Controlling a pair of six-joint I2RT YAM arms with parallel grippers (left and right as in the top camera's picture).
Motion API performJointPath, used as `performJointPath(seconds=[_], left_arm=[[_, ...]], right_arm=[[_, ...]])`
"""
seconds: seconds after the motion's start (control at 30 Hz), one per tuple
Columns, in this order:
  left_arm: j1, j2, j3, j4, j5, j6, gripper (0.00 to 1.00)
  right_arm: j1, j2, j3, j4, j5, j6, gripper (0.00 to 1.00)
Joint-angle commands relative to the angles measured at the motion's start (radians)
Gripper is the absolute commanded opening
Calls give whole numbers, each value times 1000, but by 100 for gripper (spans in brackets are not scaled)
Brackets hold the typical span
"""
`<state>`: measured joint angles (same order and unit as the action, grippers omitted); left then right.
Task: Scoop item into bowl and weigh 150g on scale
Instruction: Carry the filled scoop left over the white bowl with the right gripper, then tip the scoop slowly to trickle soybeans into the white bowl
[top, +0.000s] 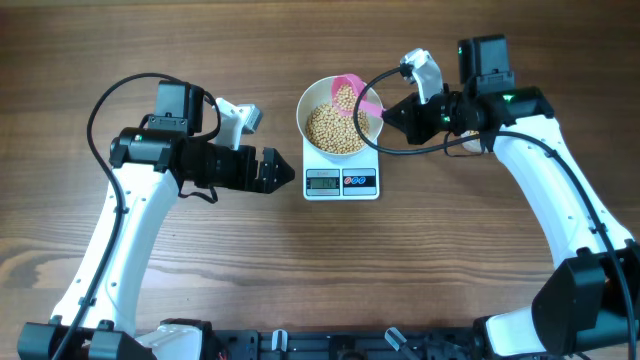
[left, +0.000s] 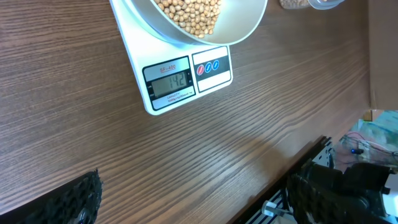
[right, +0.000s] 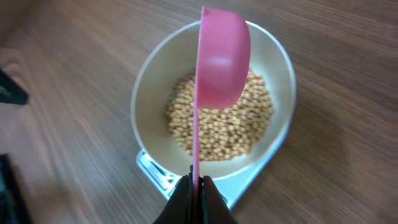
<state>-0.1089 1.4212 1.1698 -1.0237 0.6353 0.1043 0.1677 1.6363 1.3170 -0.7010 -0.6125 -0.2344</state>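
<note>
Table (top: 300, 270) is brown wood grain, pretty matt. Pink scoop (right: 221, 62) between the right fingers (right: 179, 202) looks like smooth plastic with a soft sheen; bowl (right: 152, 93) beyond them smooth white, beans (right: 230, 124) matt.

Tan beans (top: 335, 130), white bowl (right: 152, 81), pink scoop (right: 222, 62), white scale (top: 341, 192), brown wood-grain table (top: 300, 270)

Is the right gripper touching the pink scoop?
Touching. The right wrist view shows the right gripper shut on the thin handle of the scoop, pinching it from both sides with no gap.
</note>
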Motion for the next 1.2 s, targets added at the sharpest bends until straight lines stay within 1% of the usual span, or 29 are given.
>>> performJointPath(seconds=[0.0,0.07,0.17,0.4,0.53,0.8,0.87,1.17], left_arm=[[4,0,-10,2,18,20,100],[4,0,-10,2,18,20,100],[4,0,-10,2,18,20,100],[4,0,-10,2,18,20,100],[4,0,-10,2,18,20,100],[4,0,-10,2,18,20,100],[4,0,-10,2,18,20,100],[4,0,-10,2,18,20,100]], right_arm=[[5,5,-3,2,14,-35,4],[11,2,-3,1,12,-40,4],[26,2,-3,3,82,-54,4],[29,-3,-1,2,80,-51,4],[44,-4,-1,3,180,-97,4],[85,-19,5,10,167,-95,4],[96,-23,5,13,193,-106,4],[98,-34,7,17,195,-95,4]])
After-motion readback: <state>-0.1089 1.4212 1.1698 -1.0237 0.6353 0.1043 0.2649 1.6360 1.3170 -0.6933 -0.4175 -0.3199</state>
